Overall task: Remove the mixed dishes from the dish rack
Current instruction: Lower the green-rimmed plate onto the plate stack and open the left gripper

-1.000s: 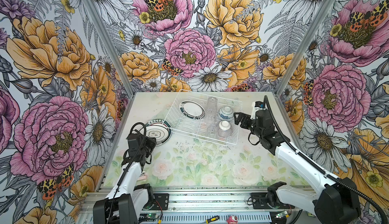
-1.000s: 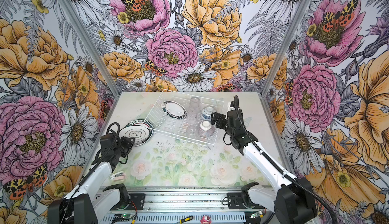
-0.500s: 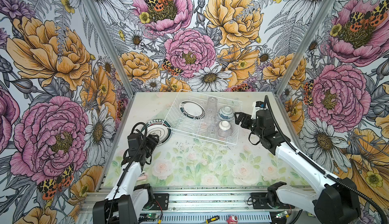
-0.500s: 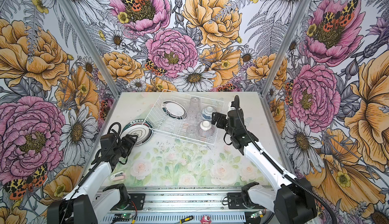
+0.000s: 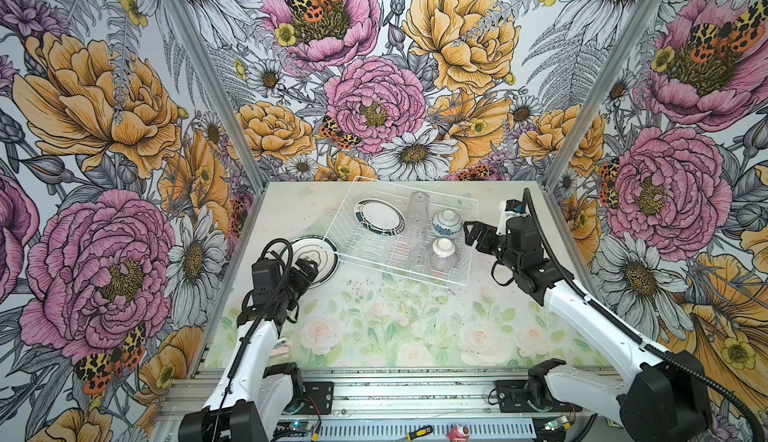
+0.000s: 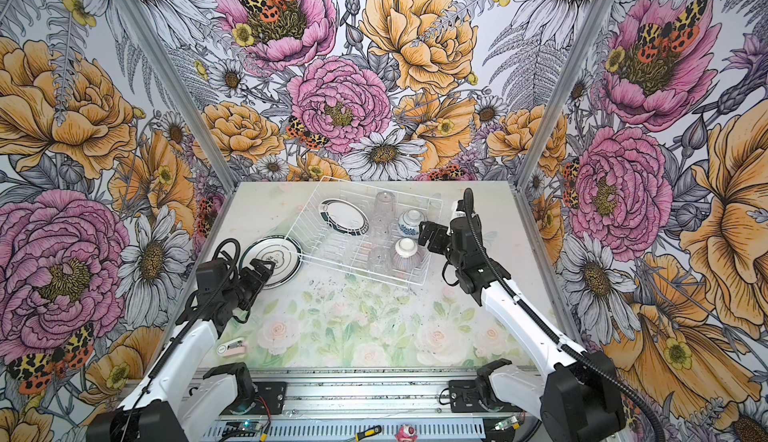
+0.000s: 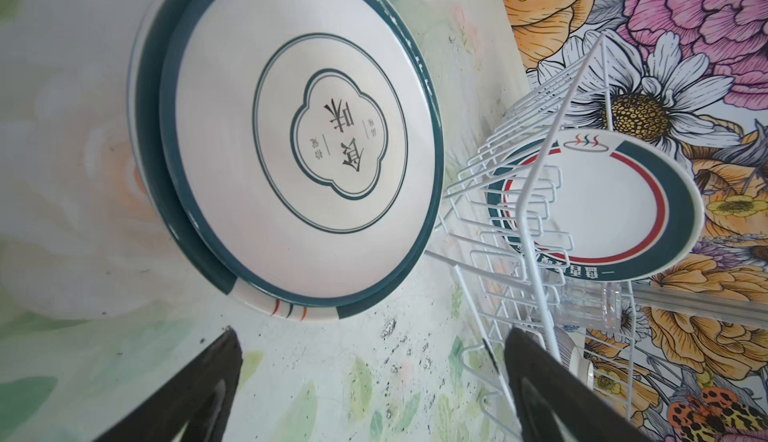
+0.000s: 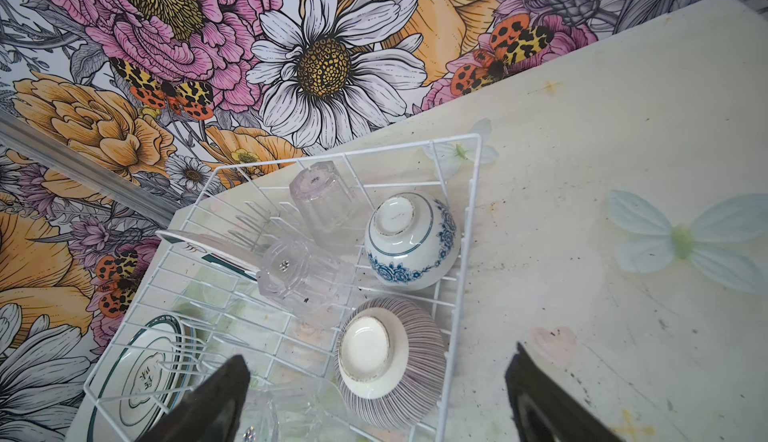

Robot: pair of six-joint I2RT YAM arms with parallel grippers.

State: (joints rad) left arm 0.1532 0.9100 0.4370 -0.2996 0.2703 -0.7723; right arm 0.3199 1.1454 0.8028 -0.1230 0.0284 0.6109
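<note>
Jaws on the left arm [image 5: 253,348] spread wide, empty, just short of two stacked plates [image 7: 299,137] on the tabletop [image 5: 415,328], beside the dish rack [image 5: 365,249]. Right arm [image 5: 582,307] jaws gape too, empty, over the rack's right edge near a striped bowl [image 8: 390,361]. Rack holds one plate [image 5: 380,216], glasses [image 8: 324,207], blue bowl [image 8: 411,244].

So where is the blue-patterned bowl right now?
In both top views the blue-patterned bowl sits upside down at the right end of the dish rack, right of a clear glass and behind the striped bowl.
</note>
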